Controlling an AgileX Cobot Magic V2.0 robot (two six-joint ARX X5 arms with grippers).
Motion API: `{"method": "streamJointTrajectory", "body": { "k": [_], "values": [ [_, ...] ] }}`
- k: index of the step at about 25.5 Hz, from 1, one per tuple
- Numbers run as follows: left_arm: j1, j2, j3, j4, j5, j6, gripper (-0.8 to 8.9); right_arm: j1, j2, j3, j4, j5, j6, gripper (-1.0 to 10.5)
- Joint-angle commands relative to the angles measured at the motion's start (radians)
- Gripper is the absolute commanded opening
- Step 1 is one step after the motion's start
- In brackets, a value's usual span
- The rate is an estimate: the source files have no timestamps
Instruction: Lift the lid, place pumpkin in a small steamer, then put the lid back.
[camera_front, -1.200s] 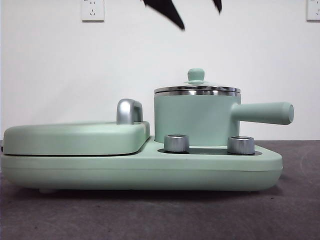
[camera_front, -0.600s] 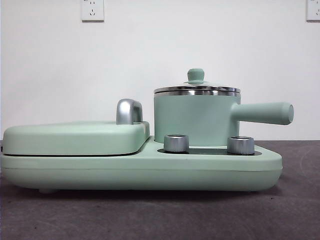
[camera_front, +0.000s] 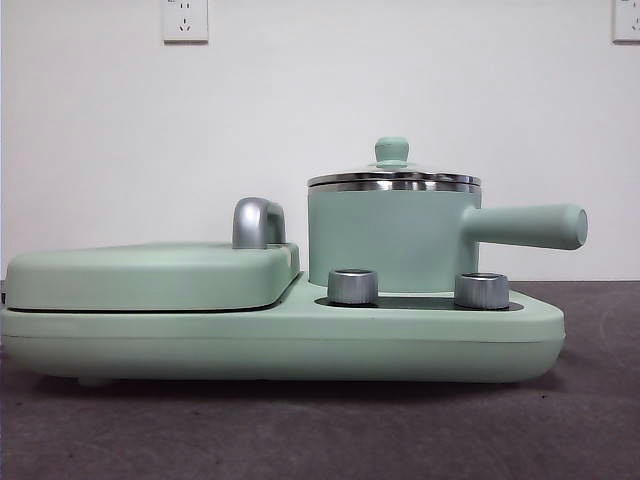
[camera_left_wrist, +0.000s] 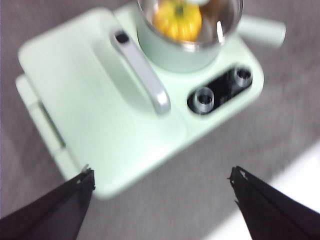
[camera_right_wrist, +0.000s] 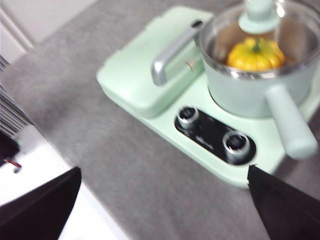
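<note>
We judge the task done: the yellow ribbed pumpkin (camera_right_wrist: 256, 54) sits in the mint-green handled steamer (camera_front: 392, 238) under the steel-rimmed glass lid (camera_front: 392, 176); both tools, left (camera_left_wrist: 162, 182) and right (camera_right_wrist: 165, 192), gape wide and empty above the worktop.

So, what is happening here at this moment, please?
Nothing is being handled. The pumpkin sits inside the small steamer, and the lid is on top of it. The left gripper and the right gripper are both open and empty, up above the table and away from the cooker. The job looks finished.
</note>
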Motion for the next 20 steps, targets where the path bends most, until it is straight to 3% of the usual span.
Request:
{"method": "streamJointTrajectory", "body": {
  "k": [1,3,6,10,11,12,13,14,15,20],
  "values": [
    [-0.006,-0.174,-0.207,0.169,-0.004,-0.014,4.32,0.007,0.002,0.010,0.037,-0.011,0.006,5.5],
    [-0.006,-0.285,-0.349,0.252,-0.004,-0.019,4.32,0.007,0.002,0.010,0.048,-0.012,0.007,5.5],
    [-0.003,-0.443,-0.563,0.370,-0.004,-0.094,4.32,0.006,0.002,0.010,0.048,-0.028,0.006,5.5],
    [0.000,-0.577,-0.744,0.449,-0.005,-0.161,4.26,0.007,0.002,0.010,0.048,-0.037,0.006,5.5],
    [0.000,-0.595,-0.768,0.452,-0.005,-0.176,3.77,0.006,0.002,0.010,0.048,-0.037,0.005,5.2],
    [0.000,-0.610,-0.789,0.451,-0.005,-0.191,2.56,0.006,0.002,0.010,0.047,-0.037,0.005,3.9],
    [0.000,-0.619,-0.801,0.444,-0.005,-0.194,0.39,0.006,0.002,0.010,0.047,-0.037,0.005,1.2],
    [0.000,-0.624,-0.808,0.437,-0.005,-0.200,0.38,0.006,0.002,0.010,0.048,-0.036,-0.001,-0.3],
    [0.000,-0.626,-0.810,0.428,-0.005,-0.197,-0.01,0.006,0.002,0.010,0.053,-0.029,-0.004,0.5],
    [-0.001,-0.626,-0.809,0.447,-0.004,-0.197,0.06,0.006,0.002,0.010,0.081,-0.029,0.007,0.4]
  ]
}}
